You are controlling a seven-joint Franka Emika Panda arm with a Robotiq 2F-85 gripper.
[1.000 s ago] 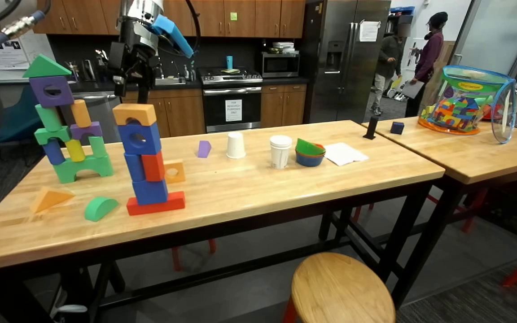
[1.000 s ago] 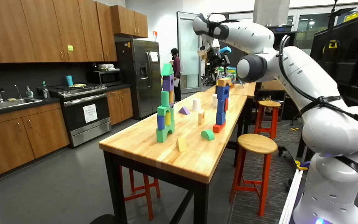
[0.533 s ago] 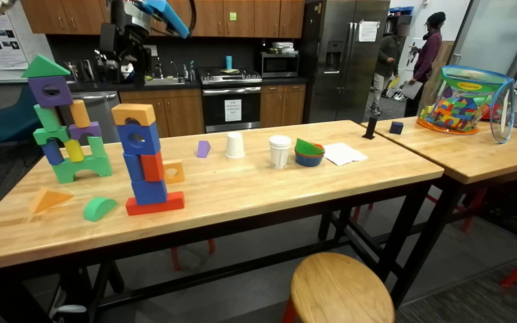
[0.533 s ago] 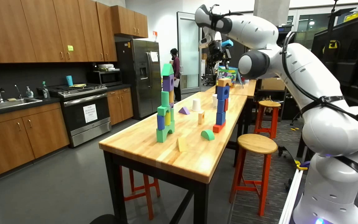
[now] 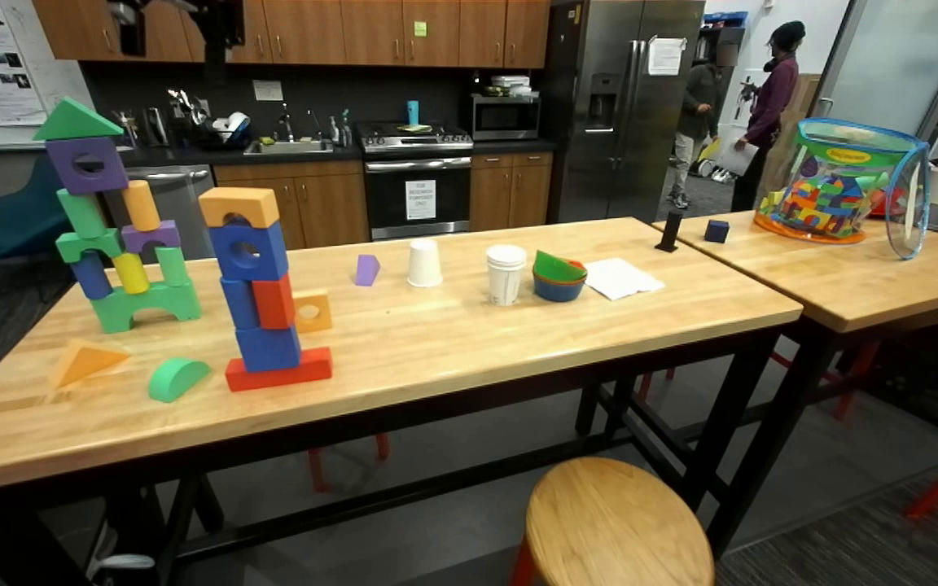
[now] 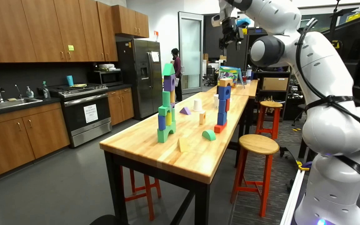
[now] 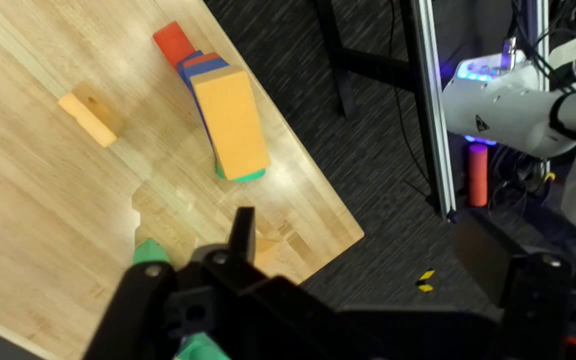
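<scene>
My gripper [image 7: 360, 235] stands wide open in the wrist view, with only floor and table visible between its fingers [image 7: 242, 232]. In an exterior view the gripper [image 6: 230, 48] hangs well above the table, over a narrow block tower. On top of that tower rests an orange arch block [image 5: 238, 208]; from above, in the wrist view, the orange block [image 7: 230, 122] covers most of the stack. Below it come a blue block with a hole [image 5: 248, 251], further blue blocks, a red block [image 5: 274, 302] and a red plank [image 5: 279, 369] as base. Nothing touches the gripper.
A taller tower with a green triangle roof [image 5: 78, 120] stands beside. Around lie a green half-round [image 5: 179, 379], an orange wedge [image 5: 88, 363], a holed orange block [image 5: 312, 311] and a purple block [image 5: 366, 270]. White cups [image 5: 424, 263] and a bowl [image 5: 558, 288] stand farther along.
My gripper has risen from close above the narrow tower, leaving part of it beyond the top edge in an exterior view. Its jaws stay open. Both towers stand as before.
</scene>
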